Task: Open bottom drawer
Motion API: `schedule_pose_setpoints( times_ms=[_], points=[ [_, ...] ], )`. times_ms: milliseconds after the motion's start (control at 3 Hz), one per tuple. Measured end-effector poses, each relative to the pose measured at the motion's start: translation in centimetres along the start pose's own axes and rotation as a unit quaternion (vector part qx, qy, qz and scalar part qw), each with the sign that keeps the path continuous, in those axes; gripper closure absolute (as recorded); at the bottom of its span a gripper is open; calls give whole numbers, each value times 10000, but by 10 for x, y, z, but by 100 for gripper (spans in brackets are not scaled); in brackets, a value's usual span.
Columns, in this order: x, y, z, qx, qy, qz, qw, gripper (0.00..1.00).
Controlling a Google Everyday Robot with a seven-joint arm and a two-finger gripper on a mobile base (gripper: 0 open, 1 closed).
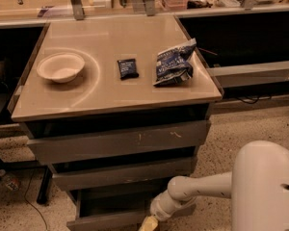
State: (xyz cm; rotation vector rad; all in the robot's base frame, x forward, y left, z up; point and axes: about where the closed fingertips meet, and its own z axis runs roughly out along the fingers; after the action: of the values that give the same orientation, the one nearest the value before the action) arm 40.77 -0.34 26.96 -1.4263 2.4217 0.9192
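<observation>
The bottom drawer (106,219) is the lowest, narrowest grey front of the cabinet; it stands pulled out a little, with its grey tray interior showing behind the front. My gripper (149,223) is at the bottom edge of the view, at the right end of that drawer front. Its yellowish tip touches or hooks the front edge. The white arm (202,189) reaches in from the lower right.
Above are the mid-sized grey front (123,173) and the widest scratched front (118,141). On the beige top stand a white bowl (60,66), a small dark packet (128,68) and a blue chip bag (173,62). A bottle (8,180) and cables lie on the floor at left.
</observation>
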Motion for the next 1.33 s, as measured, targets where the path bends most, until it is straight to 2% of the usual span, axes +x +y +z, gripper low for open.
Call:
schedule_pose_setpoints(
  times_ms=[333,667,1000,1333],
  points=[
    [-20,-26,10,101,-29,-187,9998,0],
    [-27,-44,30,56,23,-248,9997,0],
    [-27,-56,53,-32,130,-279,9995,0],
    [-6,-49,78,-249,396,-234,9986,0]
  ],
)
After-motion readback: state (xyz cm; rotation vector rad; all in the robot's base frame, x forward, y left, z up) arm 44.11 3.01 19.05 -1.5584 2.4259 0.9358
